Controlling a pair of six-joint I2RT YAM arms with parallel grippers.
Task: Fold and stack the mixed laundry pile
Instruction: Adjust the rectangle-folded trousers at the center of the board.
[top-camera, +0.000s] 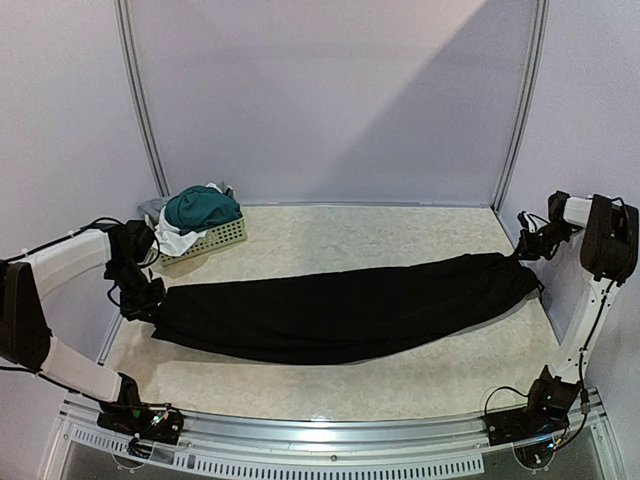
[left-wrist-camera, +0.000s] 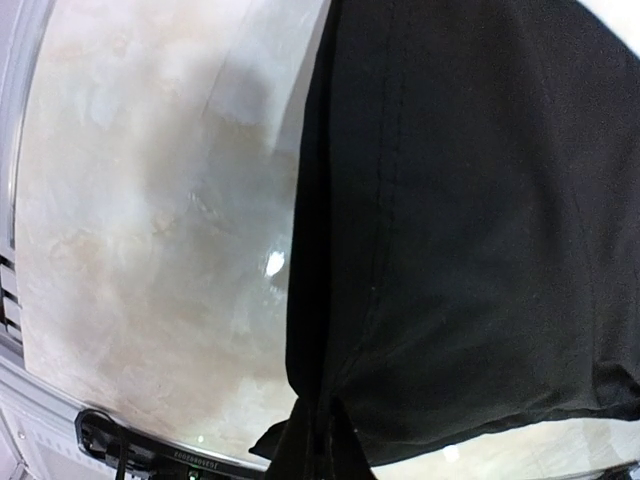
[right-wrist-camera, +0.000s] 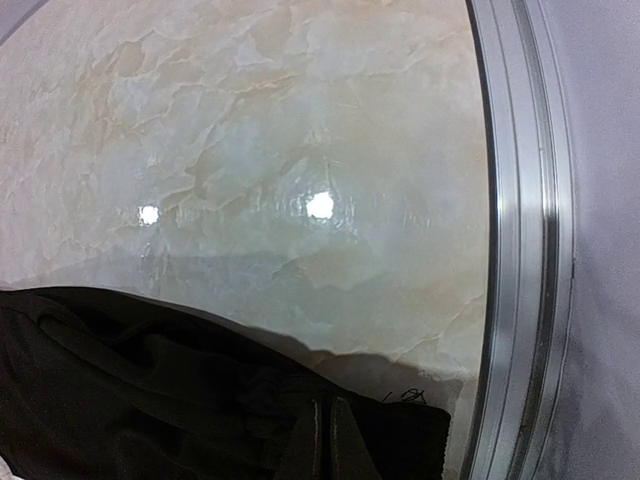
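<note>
The long black trousers (top-camera: 340, 310) lie stretched across the table from left to right. My left gripper (top-camera: 152, 300) is shut on their left end. In the left wrist view the cloth (left-wrist-camera: 470, 250) bunches into the closed left gripper (left-wrist-camera: 325, 455). My right gripper (top-camera: 522, 252) is shut on the right end. The right wrist view shows folds of black fabric (right-wrist-camera: 120, 390) pinched at the right gripper (right-wrist-camera: 330, 445). The dark teal-green shorts (top-camera: 203, 208) and a white cloth (top-camera: 175, 240) sit heaped in the basket at the back left.
A small pale perforated basket (top-camera: 220, 240) stands at the back left, close to my left arm. A metal rail (right-wrist-camera: 515, 250) borders the table on the right, and another runs along the near edge (top-camera: 330, 430). Pale walls enclose the marbled tabletop (top-camera: 380, 240).
</note>
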